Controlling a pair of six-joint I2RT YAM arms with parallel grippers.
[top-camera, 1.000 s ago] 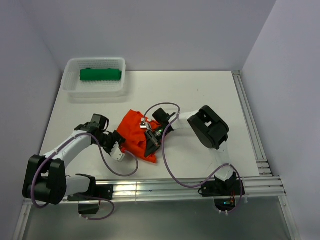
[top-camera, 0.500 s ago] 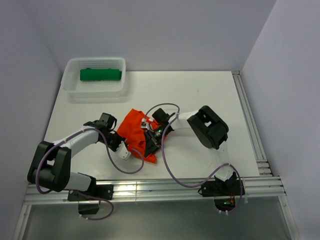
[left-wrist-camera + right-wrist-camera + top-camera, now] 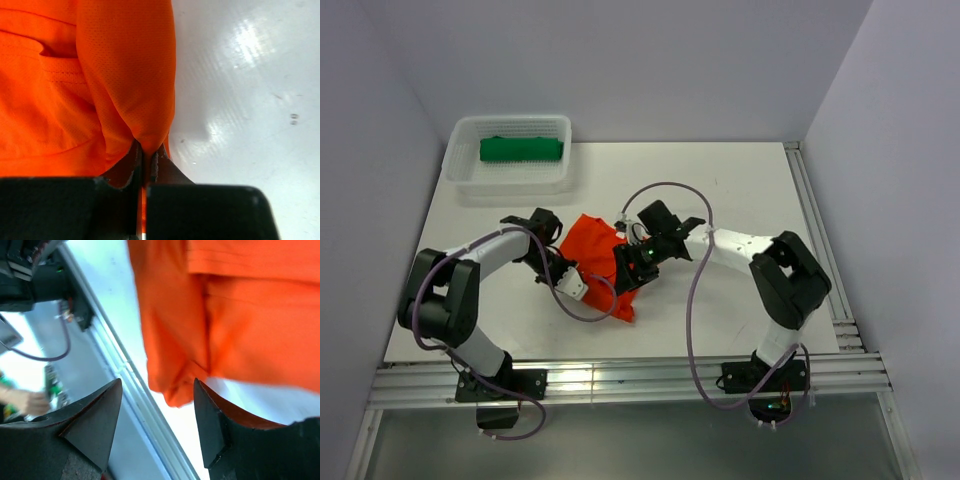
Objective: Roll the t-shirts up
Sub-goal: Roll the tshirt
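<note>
Orange t-shirt (image 3: 125, 75) — pinched by left hand (image 3: 146, 159).

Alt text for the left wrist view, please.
The left gripper is shut on a pinched fold of the orange t-shirt, seen close up. Cloth fills the left of the frame; glossy white table lies to the right.

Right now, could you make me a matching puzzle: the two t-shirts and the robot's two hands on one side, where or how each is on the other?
Things:
1. green t-shirt
2. orange t-shirt
3. left hand
4. right hand

Place or state:
A. open, gripping nothing
B. lying in the white basket
C. shut on a fold of cloth
D. bunched on the table

Pairs: 1-B, 2-D, 3-C, 4-A
</note>
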